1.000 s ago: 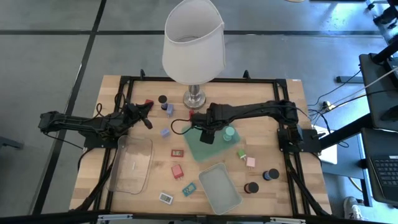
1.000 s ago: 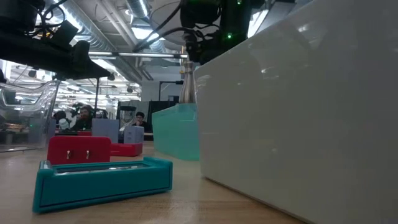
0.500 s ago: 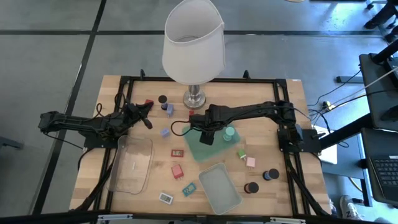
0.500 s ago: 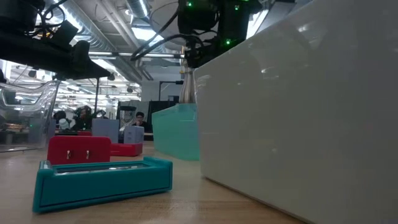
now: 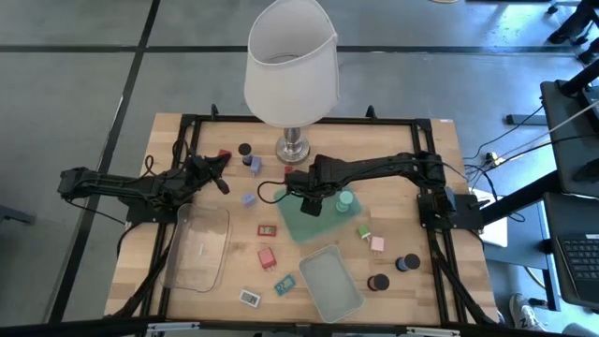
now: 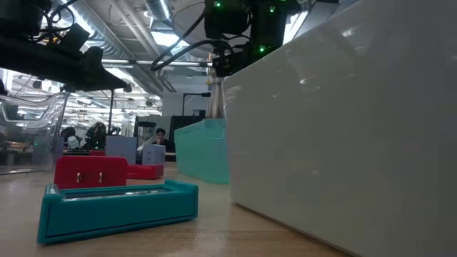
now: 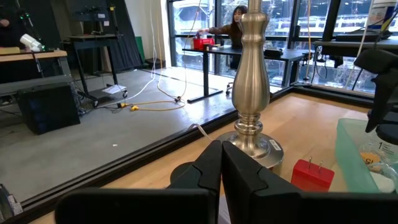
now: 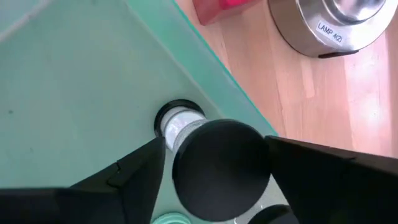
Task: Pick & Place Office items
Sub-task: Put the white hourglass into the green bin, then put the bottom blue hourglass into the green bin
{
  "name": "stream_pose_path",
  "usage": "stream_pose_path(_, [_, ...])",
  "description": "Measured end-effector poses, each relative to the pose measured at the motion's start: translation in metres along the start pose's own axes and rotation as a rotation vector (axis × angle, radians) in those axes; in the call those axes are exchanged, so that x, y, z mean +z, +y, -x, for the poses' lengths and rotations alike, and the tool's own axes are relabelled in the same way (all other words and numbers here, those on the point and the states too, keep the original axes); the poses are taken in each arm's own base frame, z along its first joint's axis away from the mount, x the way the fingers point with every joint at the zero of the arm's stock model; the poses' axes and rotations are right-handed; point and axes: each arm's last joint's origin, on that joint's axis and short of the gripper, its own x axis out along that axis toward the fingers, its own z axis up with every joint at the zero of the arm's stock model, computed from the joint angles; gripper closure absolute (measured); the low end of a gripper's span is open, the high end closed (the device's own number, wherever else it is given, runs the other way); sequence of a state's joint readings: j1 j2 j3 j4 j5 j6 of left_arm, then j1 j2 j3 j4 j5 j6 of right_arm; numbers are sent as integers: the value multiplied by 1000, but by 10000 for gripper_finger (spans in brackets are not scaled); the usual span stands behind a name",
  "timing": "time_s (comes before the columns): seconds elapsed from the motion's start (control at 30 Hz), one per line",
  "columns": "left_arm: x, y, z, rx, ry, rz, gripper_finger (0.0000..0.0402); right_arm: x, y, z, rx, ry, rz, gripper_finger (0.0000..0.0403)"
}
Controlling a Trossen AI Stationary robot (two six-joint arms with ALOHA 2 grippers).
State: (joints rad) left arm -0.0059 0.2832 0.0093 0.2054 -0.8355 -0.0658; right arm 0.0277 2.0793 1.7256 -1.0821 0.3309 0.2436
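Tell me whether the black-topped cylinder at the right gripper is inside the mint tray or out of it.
Inside. The black-topped cylinder sits between the open right gripper fingers, over the mint tray floor, within its rim.

Right arm (image 5: 374, 168) over mint tray (image 5: 323, 221), beside lamp (image 5: 290, 65).

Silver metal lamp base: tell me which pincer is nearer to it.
Right. The right pincer hangs just beside the silver metal lamp base, over the mint tray; the left pincer sits farther off.
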Motion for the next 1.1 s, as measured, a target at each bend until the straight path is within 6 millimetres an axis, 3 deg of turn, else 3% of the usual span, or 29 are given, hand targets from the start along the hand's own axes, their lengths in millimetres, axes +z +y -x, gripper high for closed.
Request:
stream_pose_path(0.13, [0,0,0,0,0,0,394,0,-6,17,12,-56,-34,108])
stream_pose_path(0.3, [0,0,0,0,0,0,395,-4,-17,52,17,-158,-122,107])
stream_pose_path(0.5, [0,0,0,0,0,0,394,-26,-12,93,-22,-204,-291,120])
stream_pose_path(0.93, [0,0,0,0,0,0,393,-117,79,139,-97,-78,-688,130])
stream_pose_path(1.1, [0,0,0,0,0,0,395,-154,111,140,-90,8,-839,131])
